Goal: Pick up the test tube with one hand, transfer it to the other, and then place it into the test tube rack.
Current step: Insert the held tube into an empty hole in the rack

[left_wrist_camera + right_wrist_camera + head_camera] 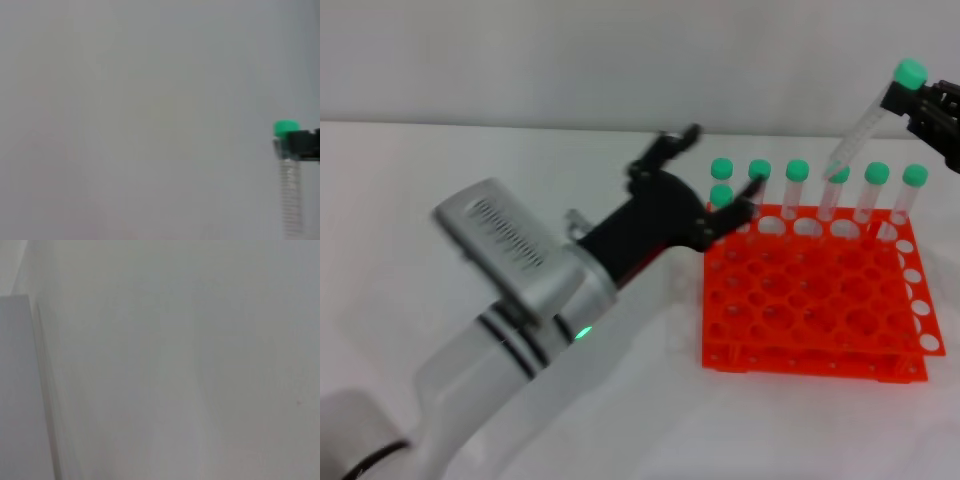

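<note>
The test tube point(865, 125), clear with a green cap, hangs tilted above the back right of the orange-red rack point(810, 310). My right gripper point(898, 103) is shut on it just below the cap, at the head view's upper right edge. The tube's lower end is near the caps of the back row. My left gripper point(722, 162), black with thin clawed fingers, is open and empty at the rack's back left corner. The left wrist view shows the held tube point(291, 190) and the right gripper point(306, 145) at its edge.
Several other green-capped tubes point(797, 190) stand upright in the rack's back row, with one more point(721, 196) behind my left gripper's finger. The rack stands on a white table point(470, 160). The right wrist view shows only a plain white surface.
</note>
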Action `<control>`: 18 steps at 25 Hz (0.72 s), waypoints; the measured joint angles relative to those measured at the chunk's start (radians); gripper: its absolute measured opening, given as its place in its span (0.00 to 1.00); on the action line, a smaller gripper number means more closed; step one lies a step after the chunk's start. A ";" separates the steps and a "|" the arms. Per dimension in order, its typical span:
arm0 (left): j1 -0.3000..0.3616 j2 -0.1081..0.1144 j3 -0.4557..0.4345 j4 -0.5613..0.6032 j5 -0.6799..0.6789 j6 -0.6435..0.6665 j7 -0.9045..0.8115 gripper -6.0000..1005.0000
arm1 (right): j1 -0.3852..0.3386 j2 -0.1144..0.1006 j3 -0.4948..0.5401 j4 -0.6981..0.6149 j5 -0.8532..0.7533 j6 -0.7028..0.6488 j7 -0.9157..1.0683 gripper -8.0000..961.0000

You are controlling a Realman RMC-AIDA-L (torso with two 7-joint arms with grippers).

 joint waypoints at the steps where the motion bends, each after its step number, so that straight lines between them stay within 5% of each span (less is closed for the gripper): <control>1: 0.026 0.000 -0.018 0.009 0.000 0.016 0.035 0.82 | 0.004 0.001 -0.003 0.000 -0.003 -0.006 -0.005 0.22; 9: 0.211 0.005 -0.154 -0.008 -0.097 0.140 0.100 0.88 | 0.047 0.033 -0.010 -0.031 -0.097 -0.029 -0.031 0.22; 13: 0.250 0.005 -0.163 -0.062 -0.227 0.175 0.078 0.88 | 0.068 0.062 -0.025 -0.054 -0.150 -0.086 -0.043 0.22; 18: 0.263 0.005 -0.163 -0.128 -0.330 0.179 0.001 0.88 | 0.088 0.073 -0.120 -0.052 -0.151 -0.198 -0.077 0.22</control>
